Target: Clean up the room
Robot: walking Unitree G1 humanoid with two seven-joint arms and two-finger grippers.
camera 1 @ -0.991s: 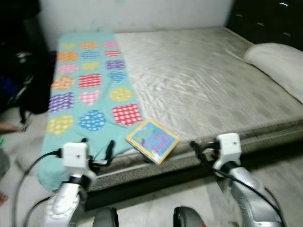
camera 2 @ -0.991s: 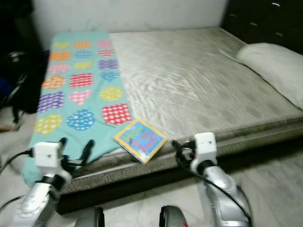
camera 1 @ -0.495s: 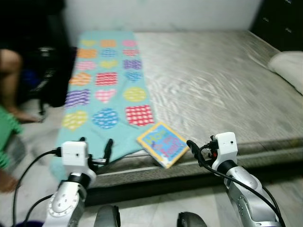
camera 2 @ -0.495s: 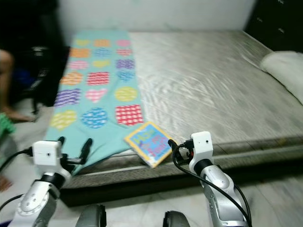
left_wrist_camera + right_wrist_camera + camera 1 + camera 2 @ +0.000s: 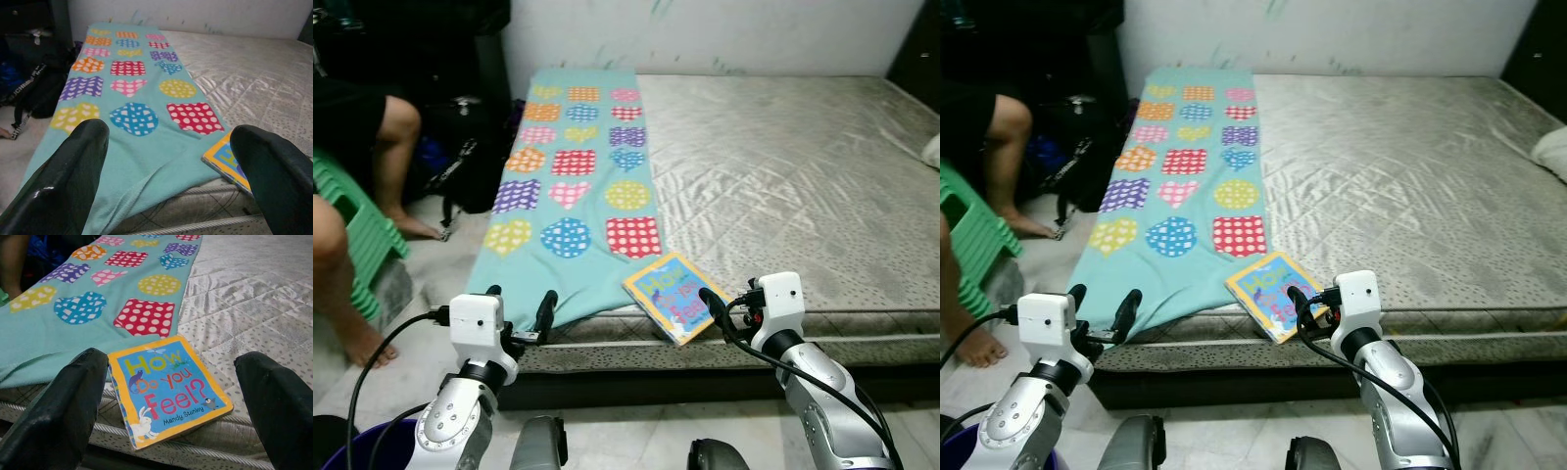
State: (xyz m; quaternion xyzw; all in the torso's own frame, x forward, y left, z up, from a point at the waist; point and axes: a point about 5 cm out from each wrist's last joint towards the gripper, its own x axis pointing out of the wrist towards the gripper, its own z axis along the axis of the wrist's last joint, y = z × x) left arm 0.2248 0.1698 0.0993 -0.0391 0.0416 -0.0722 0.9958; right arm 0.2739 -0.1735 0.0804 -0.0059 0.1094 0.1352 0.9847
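A colourful children's book (image 5: 672, 295), titled "How Do You Feel?" (image 5: 168, 391), lies flat at the front edge of the bed. One corner of it rests against a teal blanket (image 5: 573, 186) with dotted hearts and squares. That blanket runs down the bed's left side and hangs over the front edge. My right gripper (image 5: 724, 302) is open just in front of the book's near right corner, apart from it, with its fingers (image 5: 73, 401) spread wider than the book. My left gripper (image 5: 520, 299) is open and empty, low before the blanket's hanging edge (image 5: 146, 171).
The grey quilted mattress (image 5: 803, 176) spreads to the right, with a white pillow (image 5: 1552, 152) at its far edge. On the left a person's bare legs (image 5: 372, 137) rest by a green stool (image 5: 362, 235). A black backpack (image 5: 460, 147) leans beside the bed.
The camera has swung left, shifting the bed rightward and bringing the person and green stool into view. My right gripper is now nearer the book. Both grippers stay open.
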